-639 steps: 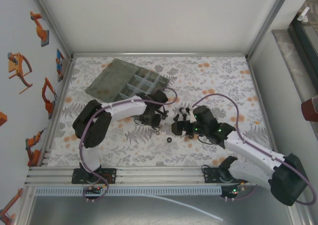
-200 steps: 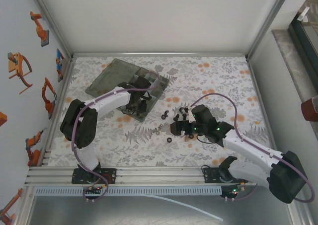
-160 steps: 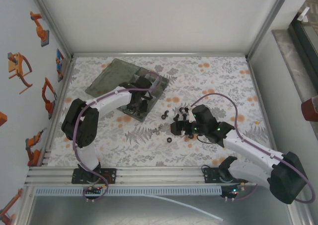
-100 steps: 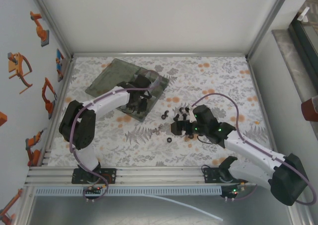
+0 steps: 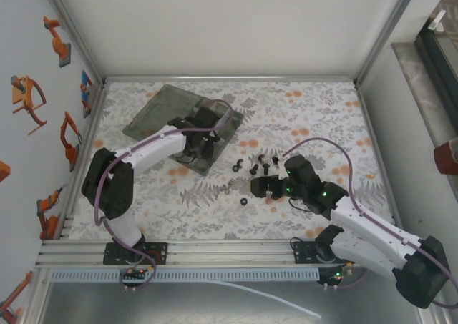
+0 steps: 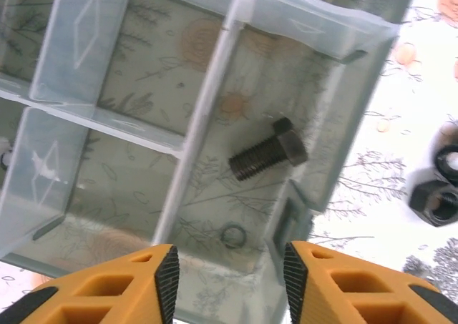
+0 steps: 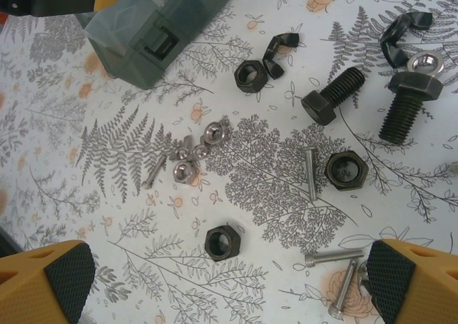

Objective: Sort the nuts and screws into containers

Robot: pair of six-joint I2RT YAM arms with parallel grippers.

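Raising the left gripper (image 6: 230, 274), jaws parted, straight off the screw (image 6: 266, 152), we would clear the container walls (image 6: 210, 99); right gripper (image 7: 229, 277) gapes empty.

My left arm (image 5: 147, 146) rises from its base at the near left, with the elbow pushed out to the left. Its white forearm slants away and to the right. My left gripper (image 5: 203, 145) points downward. Its two orange fingers (image 6: 325, 285), edged with black pads (image 6: 167, 277), stand partly apart and grip nothing.

My right arm (image 5: 365, 227) stretches low from its base at the near right, leaning left toward the centre. Green lights glow on its wrist (image 5: 288, 188). My right gripper (image 5: 257, 188) faces down, its orange fingers (image 7: 43, 281) spread wide and empty.
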